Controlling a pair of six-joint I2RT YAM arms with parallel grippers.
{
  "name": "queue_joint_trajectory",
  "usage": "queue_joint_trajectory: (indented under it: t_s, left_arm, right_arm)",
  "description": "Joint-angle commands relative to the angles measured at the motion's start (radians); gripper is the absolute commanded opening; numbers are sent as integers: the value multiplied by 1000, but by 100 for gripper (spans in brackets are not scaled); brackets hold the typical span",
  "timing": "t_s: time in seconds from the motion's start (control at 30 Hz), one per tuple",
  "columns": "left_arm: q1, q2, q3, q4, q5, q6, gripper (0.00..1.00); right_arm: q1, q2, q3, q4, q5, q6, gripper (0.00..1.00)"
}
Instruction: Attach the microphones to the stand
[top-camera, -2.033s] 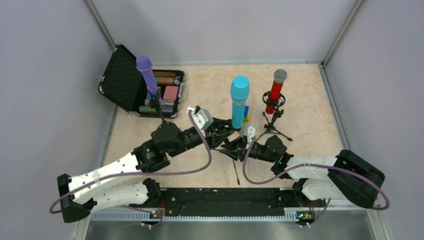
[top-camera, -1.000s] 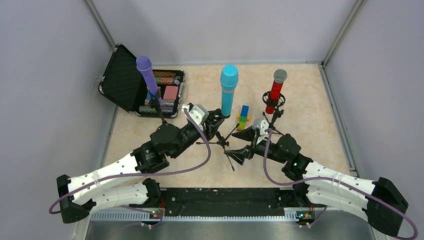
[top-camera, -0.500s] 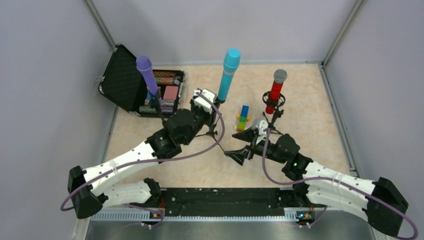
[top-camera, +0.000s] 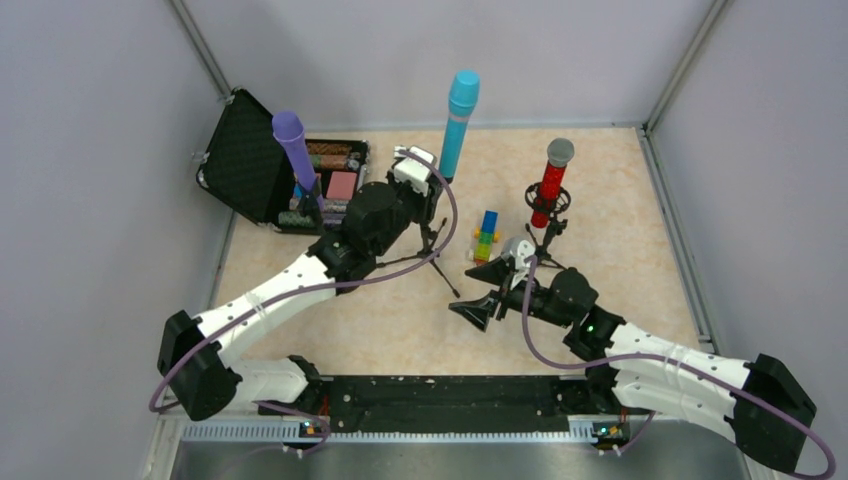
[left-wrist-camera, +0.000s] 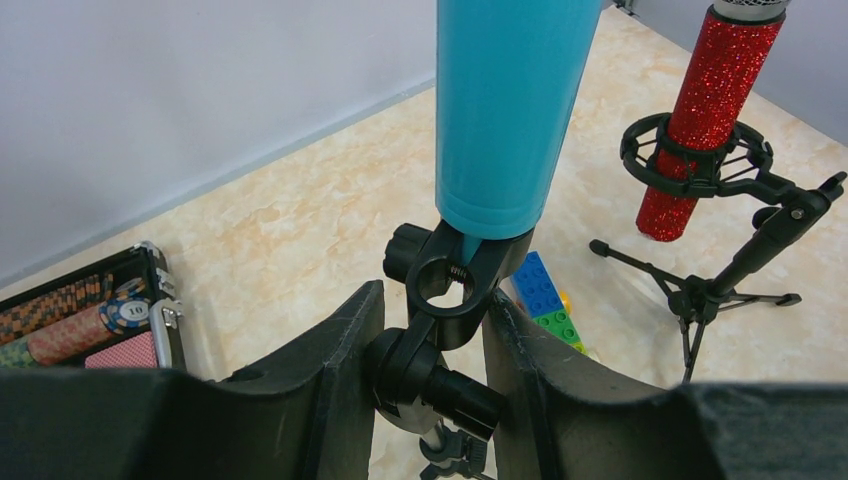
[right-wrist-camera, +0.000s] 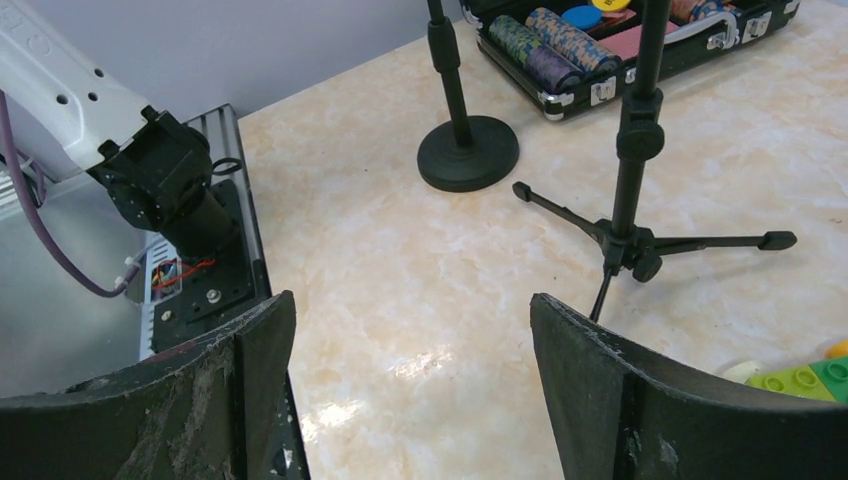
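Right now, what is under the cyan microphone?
A black clip holds its lower end; the left gripper clamps the stand just beneath. In the left wrist view, its fingers hide most of the stand lower down.

The left arm (top-camera: 270, 297) stretches forward, left gripper (left-wrist-camera: 432, 330) clamped on a stand (left-wrist-camera: 447, 285); right arm (top-camera: 640, 350) crouches low, right gripper (top-camera: 478, 292) gaping.

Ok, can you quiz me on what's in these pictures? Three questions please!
1. True or false: the right gripper is open and holds nothing.
2. The left gripper grips the stand under which microphone? A the blue microphone; B a green one; C a yellow one.
3. Fill in: the red microphone has a ___ ball head.
Key: 1 true; 2 A; 3 grey.
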Motion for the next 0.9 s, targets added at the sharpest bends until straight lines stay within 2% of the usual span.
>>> queue_joint_trajectory:
  t_s: [0.0,0.4,0.73,0.8,0.87]
  left_arm:
    - [33,16,86,131,79,-33,0]
    - [89,70,113,114,140,-76,0]
    - [100,119,162,56,159,-69,28]
    - [100,119,167,46,166,-63,41]
    - [101,116,170,39,172,-57,47]
  right_arm:
    - [-2,2,4,16,13,2,85]
    - [-3,25,-5,30,18,2,85]
    - [-3,30,-11,37,24,1,85]
    - [-2,31,-12,35,26,1,85]
    - [-3,31,-12,34,27,1,85]
